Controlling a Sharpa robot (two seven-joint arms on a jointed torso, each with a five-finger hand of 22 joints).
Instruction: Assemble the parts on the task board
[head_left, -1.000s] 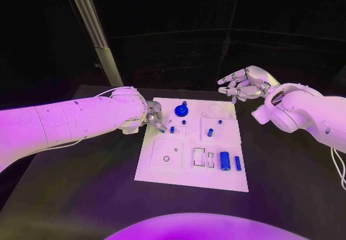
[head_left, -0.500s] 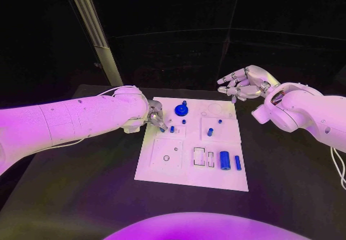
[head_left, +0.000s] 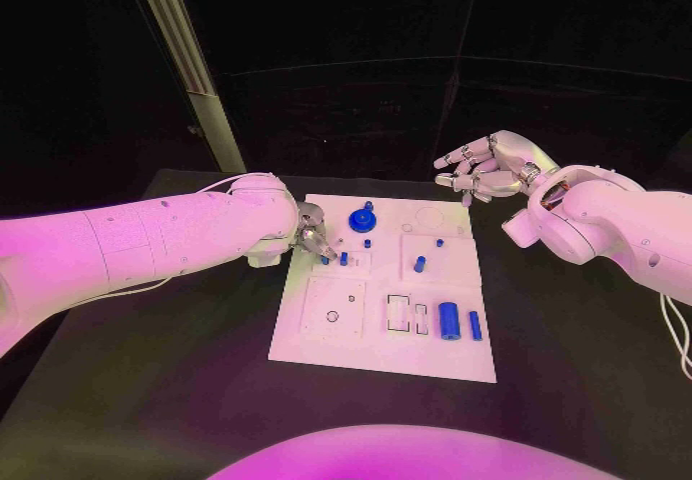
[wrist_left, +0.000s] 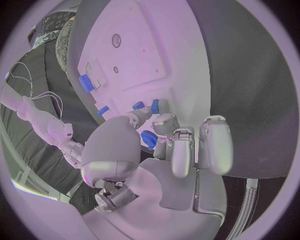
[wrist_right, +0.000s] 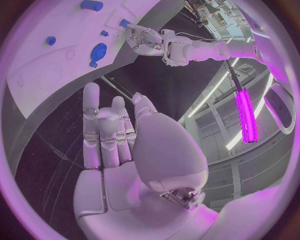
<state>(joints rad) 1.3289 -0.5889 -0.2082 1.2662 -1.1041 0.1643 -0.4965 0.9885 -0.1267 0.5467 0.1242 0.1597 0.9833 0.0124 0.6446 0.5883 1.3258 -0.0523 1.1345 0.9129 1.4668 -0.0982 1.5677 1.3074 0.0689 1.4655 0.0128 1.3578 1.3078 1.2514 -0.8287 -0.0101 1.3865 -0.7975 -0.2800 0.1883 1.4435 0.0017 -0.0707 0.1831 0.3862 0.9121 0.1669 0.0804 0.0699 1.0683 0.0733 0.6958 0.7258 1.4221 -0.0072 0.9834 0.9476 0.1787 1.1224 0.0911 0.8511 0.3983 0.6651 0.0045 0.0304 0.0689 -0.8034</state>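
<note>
No text, label, brand, number or sign can be read anywhere.

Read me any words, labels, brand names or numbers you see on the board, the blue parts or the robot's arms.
None can be read. The task board shows only outlined recesses and holes, no print. The blue parts are plain. The left hand and right hand bear no legible marking.

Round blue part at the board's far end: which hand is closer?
Left. The left hand sits at the task board's left edge, just beside the round blue part. The right hand hovers beyond the board's far right corner, farther off.
</note>
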